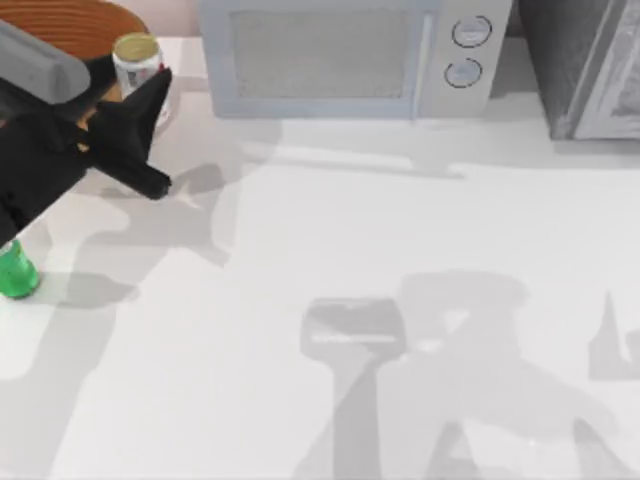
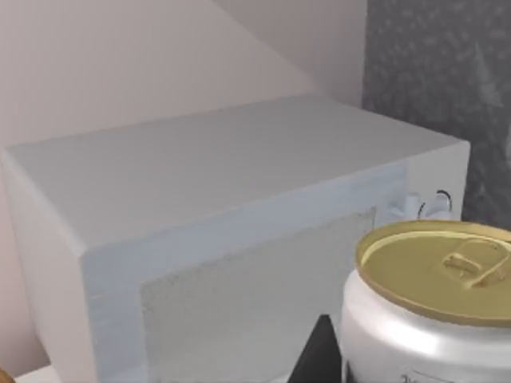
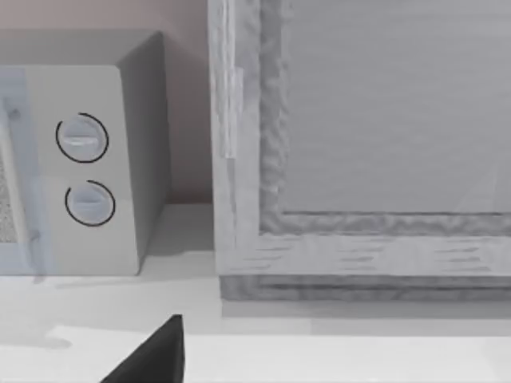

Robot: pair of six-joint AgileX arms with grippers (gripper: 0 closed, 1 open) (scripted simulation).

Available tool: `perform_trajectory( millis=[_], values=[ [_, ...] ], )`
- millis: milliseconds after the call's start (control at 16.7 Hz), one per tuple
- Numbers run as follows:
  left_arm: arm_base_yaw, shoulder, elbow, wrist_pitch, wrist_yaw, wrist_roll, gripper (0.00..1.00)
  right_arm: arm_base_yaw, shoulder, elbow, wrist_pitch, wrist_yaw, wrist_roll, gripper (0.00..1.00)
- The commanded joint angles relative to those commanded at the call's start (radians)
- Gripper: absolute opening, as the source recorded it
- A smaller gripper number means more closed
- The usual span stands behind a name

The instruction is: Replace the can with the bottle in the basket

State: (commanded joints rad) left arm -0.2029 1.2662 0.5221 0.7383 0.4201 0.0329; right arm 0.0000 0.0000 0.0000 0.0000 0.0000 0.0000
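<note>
Can (image 1: pixel 139 62): glossy white body, smooth, dull gold metal-look lid with pull tab, matt sheen. Bottle (image 1: pixel 16 272): green plastic, slightly shiny. Basket (image 1: pixel 70 20): woven wicker, ribbed orange-brown inside, rough. Left gripper (image 1: pixel 160 130): matt black, smooth. Table (image 1: pixel 400 250): white, smooth, matt. Microwave (image 1: pixel 345 55): pale grey, matt, speckled door panel. Cabinet (image 1: pixel 590 65), upper right: grey, rough grainy texture.

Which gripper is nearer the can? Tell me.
Left. The left gripper is right at the can, beside the basket; the right gripper is off by the microwave.
</note>
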Motion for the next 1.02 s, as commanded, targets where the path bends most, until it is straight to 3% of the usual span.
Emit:
perform_trajectory(
  millis=[1020],
  values=[
    [-0.111,0.597,0.235,0.362,0.319,-0.001,0.0,0.0,0.0,0.0,0.0,0.0,0.0,1.0]
  ],
)
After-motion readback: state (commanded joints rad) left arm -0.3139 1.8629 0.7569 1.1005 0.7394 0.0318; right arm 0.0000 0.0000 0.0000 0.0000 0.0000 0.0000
